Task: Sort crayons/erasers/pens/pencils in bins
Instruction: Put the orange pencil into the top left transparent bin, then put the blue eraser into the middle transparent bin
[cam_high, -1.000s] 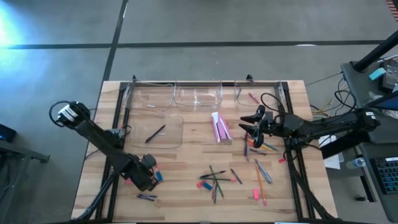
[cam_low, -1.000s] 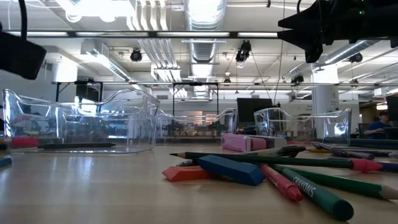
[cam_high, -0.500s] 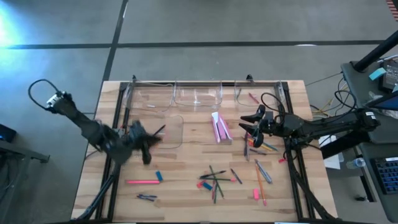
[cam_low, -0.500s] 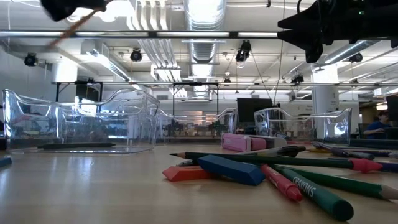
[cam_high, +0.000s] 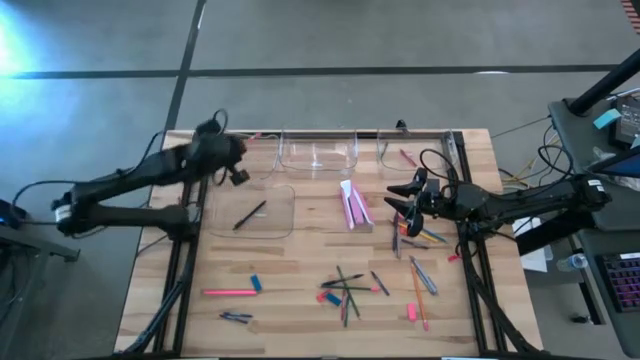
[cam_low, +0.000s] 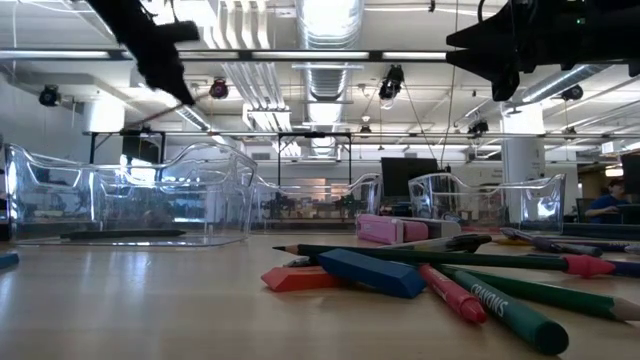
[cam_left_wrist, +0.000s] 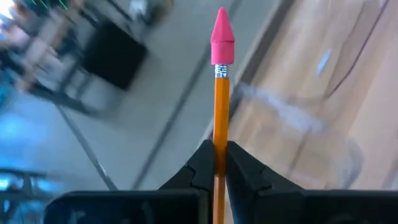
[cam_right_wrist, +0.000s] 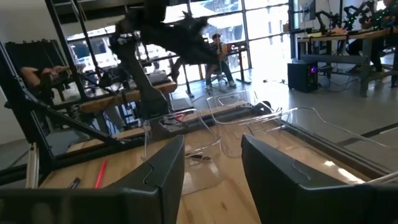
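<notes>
My left gripper (cam_high: 236, 165) hangs high over the far-left clear bins (cam_high: 232, 152) and is shut on an orange pencil (cam_left_wrist: 221, 99) with a pink eraser cap. My right gripper (cam_high: 400, 200) waits open at mid-right, above a heap of pens (cam_high: 415, 235). The wider bin (cam_high: 280, 222) holds a black pen (cam_high: 250, 214). The far-right bin (cam_high: 420, 150) holds a red crayon (cam_high: 407, 157). Pink erasers (cam_high: 355, 206) lie at the table's centre. A blue eraser (cam_high: 256, 283) and a pink stick (cam_high: 228, 292) lie at the near left. My left gripper pinches the pencil's shaft (cam_left_wrist: 220, 144) between its two fingers, below the metal band. The pencil runs along the fingers and sticks out past their tips, eraser cap foremost. It is lifted clear of the table and the bins.
A loose pile of pencils, crayons and erasers (cam_high: 345, 290) lies near the front centre, with more sticks (cam_high: 420, 280) at the near right. Dark frame rails (cam_high: 190, 200) run along the table's left and right sides. A person sits in the room beyond, seen in the right wrist view.
My left gripper has risen from the near-left part of the table and swung toward the far edge, over the far-left bins. It rolled as it went and carried the pencil clear of the table. The pink stick and blue eraser stay where they lay.
</notes>
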